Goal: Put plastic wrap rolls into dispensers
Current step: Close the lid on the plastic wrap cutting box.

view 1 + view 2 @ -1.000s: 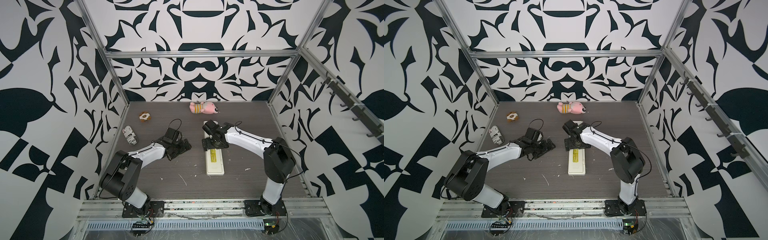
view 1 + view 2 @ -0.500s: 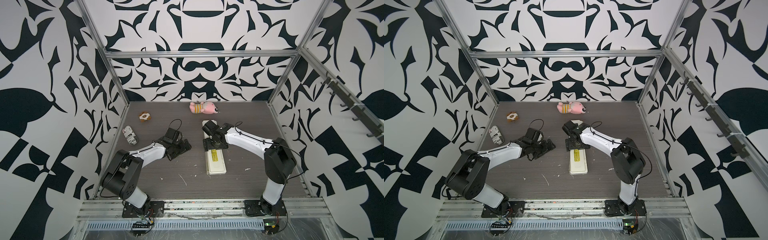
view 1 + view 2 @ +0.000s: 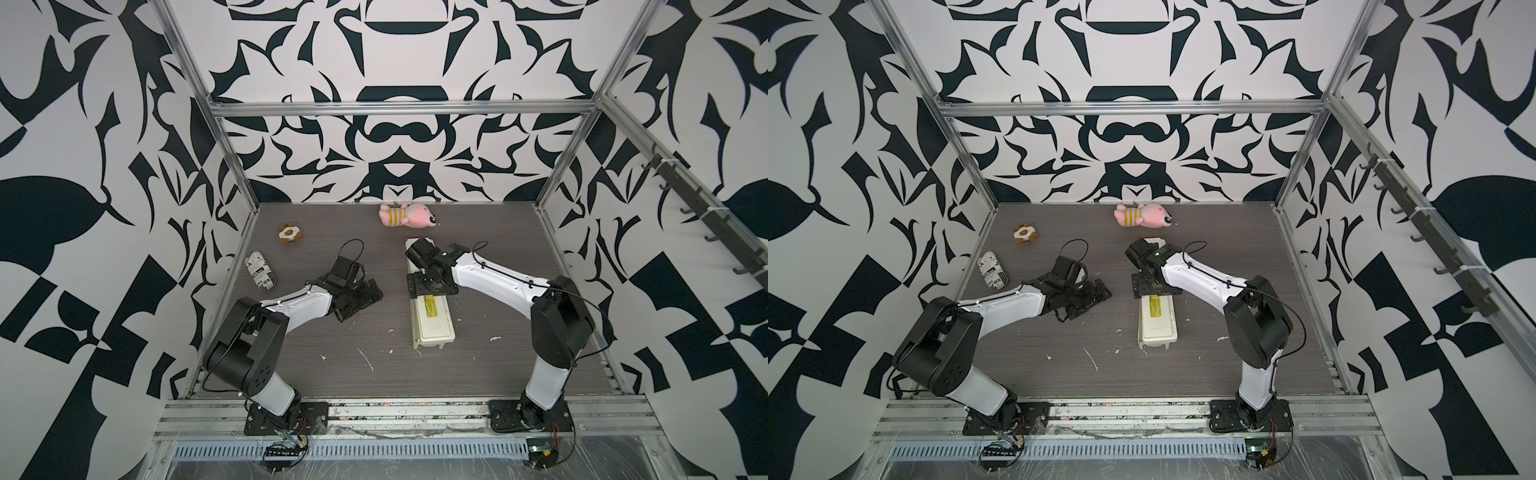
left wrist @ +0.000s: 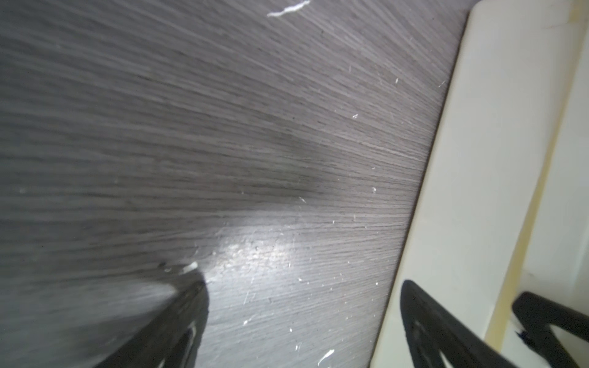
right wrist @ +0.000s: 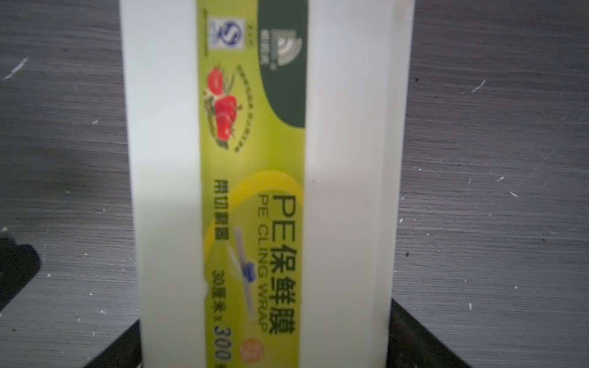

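Note:
The dispenser [image 3: 434, 328] [image 3: 1158, 324], a long cream-white box with a yellow label, lies lengthwise mid-table with its lid down. My right gripper [image 3: 430, 286] [image 3: 1154, 286] stands over its middle. In the right wrist view the gripper [image 5: 264, 344] straddles the dispenser [image 5: 347, 159], and its dark fingers [image 5: 420, 341] lie flush against both long sides. My left gripper [image 3: 365, 297] [image 4: 302, 296] sits low and open just left of the dispenser [image 4: 494, 159], with bare table between its fingers. The plastic wrap roll is out of view.
A newsprint-patterned short cylinder [image 3: 259, 271] lies near the left wall. A small brown-and-white toy [image 3: 289, 235] sits behind it. At the back wall lies a pink plush toy [image 3: 405, 215]. White scraps [image 3: 365, 359] dot the dark wood-grain table [image 3: 498, 365].
The right gripper stays over the dispenser, which has shifted very slightly. The left arm has not moved.

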